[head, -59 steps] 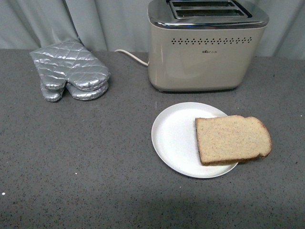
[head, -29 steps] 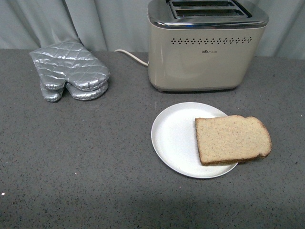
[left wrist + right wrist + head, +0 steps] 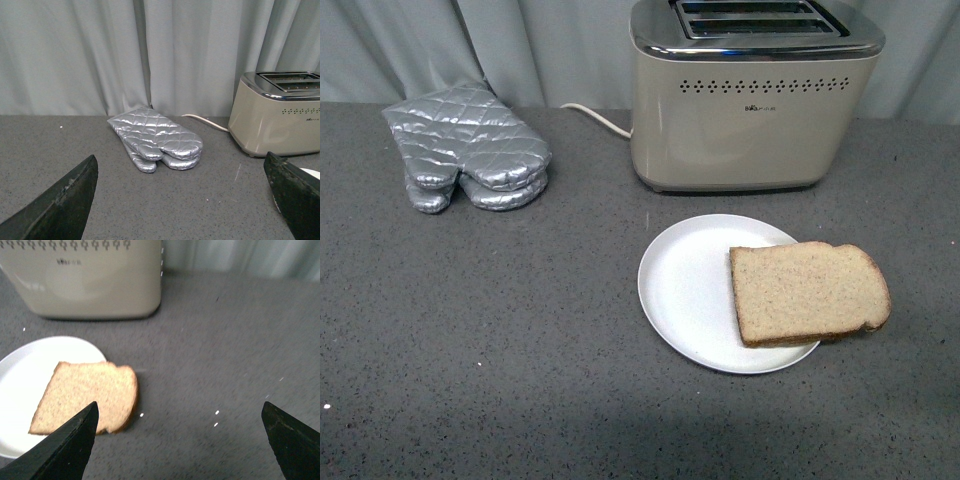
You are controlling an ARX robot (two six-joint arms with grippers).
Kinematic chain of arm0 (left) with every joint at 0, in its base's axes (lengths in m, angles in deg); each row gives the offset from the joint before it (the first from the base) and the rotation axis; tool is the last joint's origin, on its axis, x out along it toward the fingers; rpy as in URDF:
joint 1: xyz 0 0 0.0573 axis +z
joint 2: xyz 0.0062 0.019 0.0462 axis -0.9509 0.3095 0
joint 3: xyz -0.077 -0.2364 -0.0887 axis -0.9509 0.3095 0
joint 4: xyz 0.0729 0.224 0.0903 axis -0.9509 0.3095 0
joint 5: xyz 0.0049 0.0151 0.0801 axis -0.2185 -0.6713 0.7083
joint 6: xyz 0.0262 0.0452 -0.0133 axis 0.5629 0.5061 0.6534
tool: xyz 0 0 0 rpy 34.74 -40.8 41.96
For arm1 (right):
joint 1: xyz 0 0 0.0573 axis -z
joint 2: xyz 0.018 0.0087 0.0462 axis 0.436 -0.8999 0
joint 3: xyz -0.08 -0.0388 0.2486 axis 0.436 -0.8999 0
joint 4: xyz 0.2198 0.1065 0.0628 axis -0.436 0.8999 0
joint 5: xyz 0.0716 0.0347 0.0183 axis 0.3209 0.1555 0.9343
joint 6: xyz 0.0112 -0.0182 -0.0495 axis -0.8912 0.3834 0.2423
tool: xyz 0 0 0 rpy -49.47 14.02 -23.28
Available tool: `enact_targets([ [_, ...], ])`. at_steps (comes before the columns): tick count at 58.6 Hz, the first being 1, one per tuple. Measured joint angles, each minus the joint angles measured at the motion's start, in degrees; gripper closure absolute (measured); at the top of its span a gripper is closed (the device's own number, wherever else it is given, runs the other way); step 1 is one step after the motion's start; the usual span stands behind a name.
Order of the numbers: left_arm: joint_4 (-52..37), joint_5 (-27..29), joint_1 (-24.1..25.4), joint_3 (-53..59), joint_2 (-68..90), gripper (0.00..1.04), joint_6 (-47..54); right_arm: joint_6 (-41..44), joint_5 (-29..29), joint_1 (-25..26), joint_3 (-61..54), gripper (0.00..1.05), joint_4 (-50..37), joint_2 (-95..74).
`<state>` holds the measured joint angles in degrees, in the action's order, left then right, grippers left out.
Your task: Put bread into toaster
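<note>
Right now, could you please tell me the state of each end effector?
Left end effector: open, holding nothing.
Right end effector: open, holding nothing.

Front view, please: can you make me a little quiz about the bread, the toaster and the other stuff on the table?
1. True or false: the bread lies wholly inside the plate.
2. What lies to the left of the toaster? A: oven mitts. B: a cup. C: a knife.
3. Is the right pincer open or shut?

Key: 1 false, the bread sticks out over the rim. 2 A. 3 open.
</note>
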<state>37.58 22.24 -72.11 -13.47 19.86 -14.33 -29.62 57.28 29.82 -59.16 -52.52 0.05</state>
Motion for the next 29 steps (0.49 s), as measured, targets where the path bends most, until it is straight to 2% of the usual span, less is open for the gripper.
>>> enact_targets([
  [12, 0.0, 0.0, 0.0, 0.0, 0.0, 0.07, 0.0, -8.1, 8.0, 1.3, 9.2, 0.10, 3.4, -19.4],
  [29, 0.0, 0.0, 0.0, 0.0, 0.0, 0.07, 0.0, -10.8, 13.2, 1.6, 17.2, 0.10, 10.3, -32.0],
])
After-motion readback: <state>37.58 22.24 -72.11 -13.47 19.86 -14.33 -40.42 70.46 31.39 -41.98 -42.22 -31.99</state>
